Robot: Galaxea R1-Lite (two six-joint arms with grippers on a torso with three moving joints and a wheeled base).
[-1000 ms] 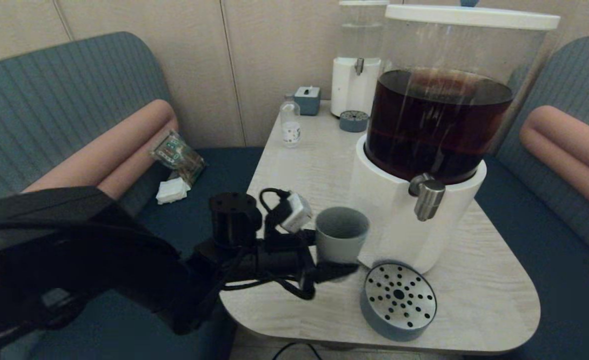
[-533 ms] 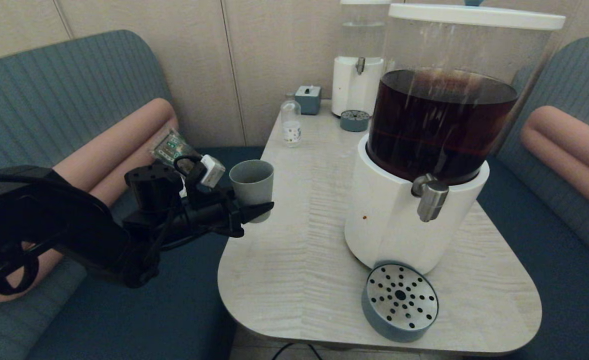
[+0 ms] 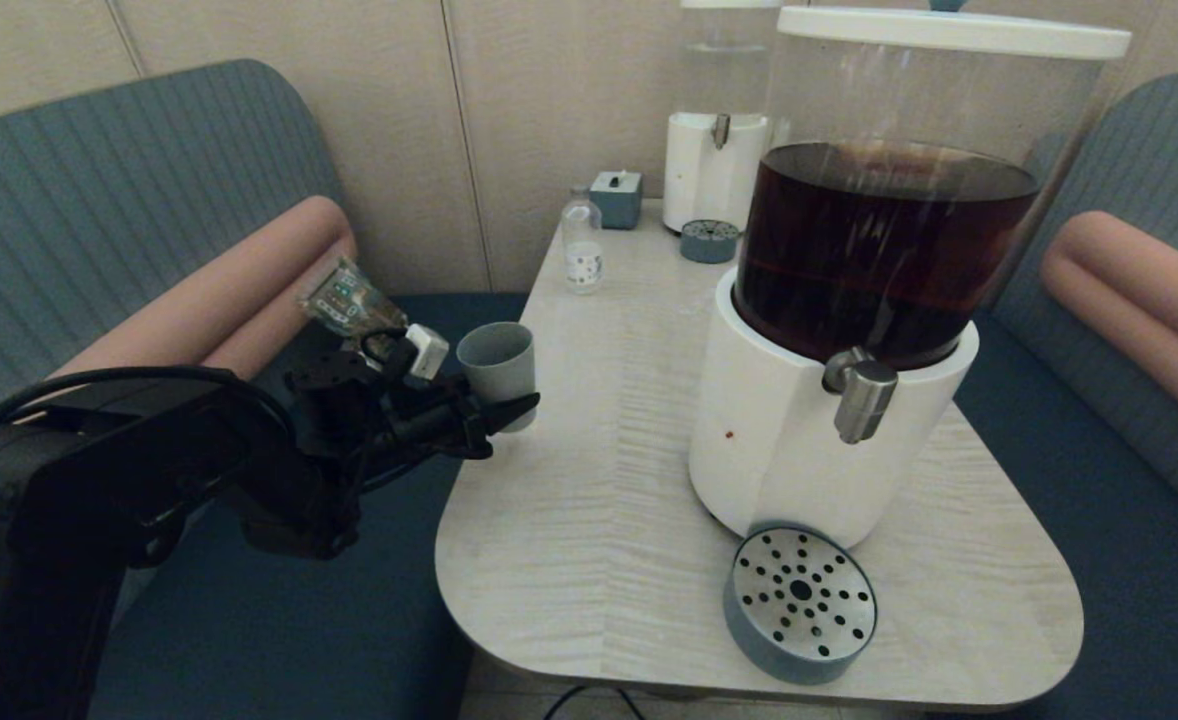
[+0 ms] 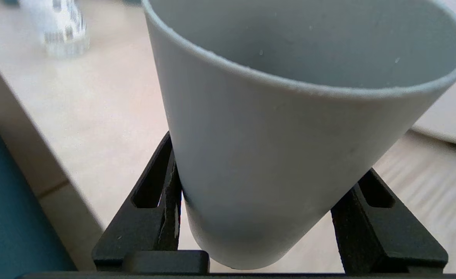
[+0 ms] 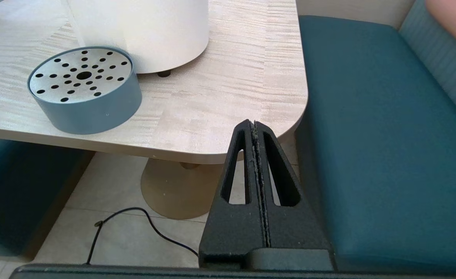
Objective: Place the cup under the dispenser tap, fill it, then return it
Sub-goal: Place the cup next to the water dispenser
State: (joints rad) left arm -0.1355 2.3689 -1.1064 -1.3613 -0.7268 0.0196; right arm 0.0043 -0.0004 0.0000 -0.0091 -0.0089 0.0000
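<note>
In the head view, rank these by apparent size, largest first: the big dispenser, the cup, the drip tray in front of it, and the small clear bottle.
1. Big dispenser
2. Drip tray, though it sits nearest the camera
3. Cup, held by the left gripper
4. Small clear bottle, farther back, so its true size against the cup is unsure

Left hand [image 3: 497,405] extended forward at left, fingers [image 4: 150,217] spread, clamped on something. Right hand [image 5: 256,128] parked low, fingers pressed together.
</note>
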